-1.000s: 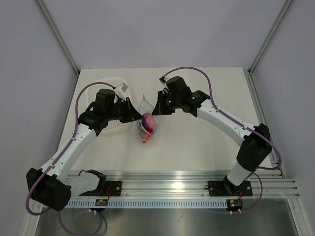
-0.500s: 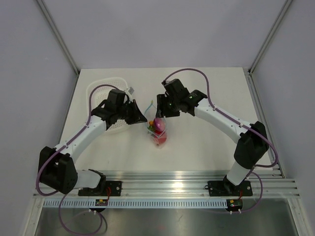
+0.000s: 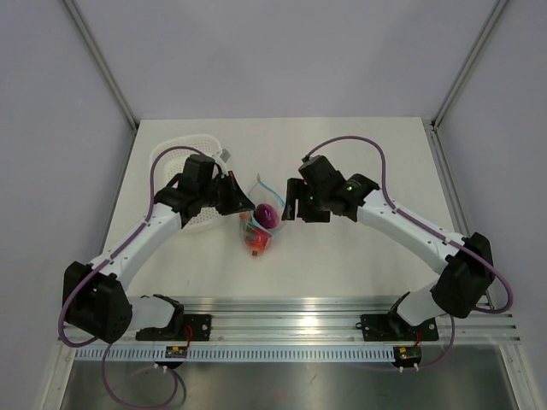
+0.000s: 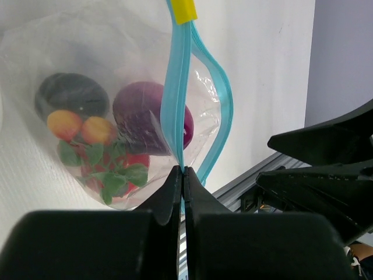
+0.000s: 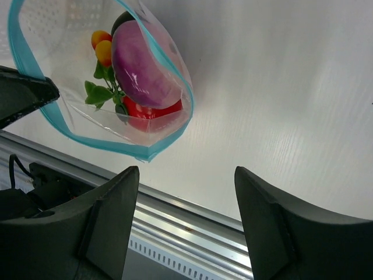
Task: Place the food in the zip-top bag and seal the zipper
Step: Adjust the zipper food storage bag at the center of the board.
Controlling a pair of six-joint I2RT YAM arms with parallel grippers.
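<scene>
The zip-top bag (image 3: 256, 232) hangs from my left gripper (image 3: 245, 205), which is shut on the zipper (image 4: 178, 99), a light blue strip. In the left wrist view the strip's two sides part on the right, below a yellow tab (image 4: 183, 9). The food sits inside the bag: a pink-purple round piece (image 4: 145, 116), a red piece (image 4: 129, 162), green leaves (image 4: 111, 178) and small orange balls (image 4: 81, 127). My right gripper (image 3: 291, 207) stands open just right of the bag, nothing between its fingers (image 5: 113, 204). Its wrist view shows the bag (image 5: 169, 122) up and to the left, apart from it.
A white perforated basket (image 3: 198, 141) sits at the back left, behind my left arm. A metal rail (image 3: 325, 318) runs along the table's near edge. Grey walls stand on the other three sides.
My right gripper has opened, let go of the bag and drawn back to the right. The bag now hangs from my left gripper alone and has swung slightly left.
</scene>
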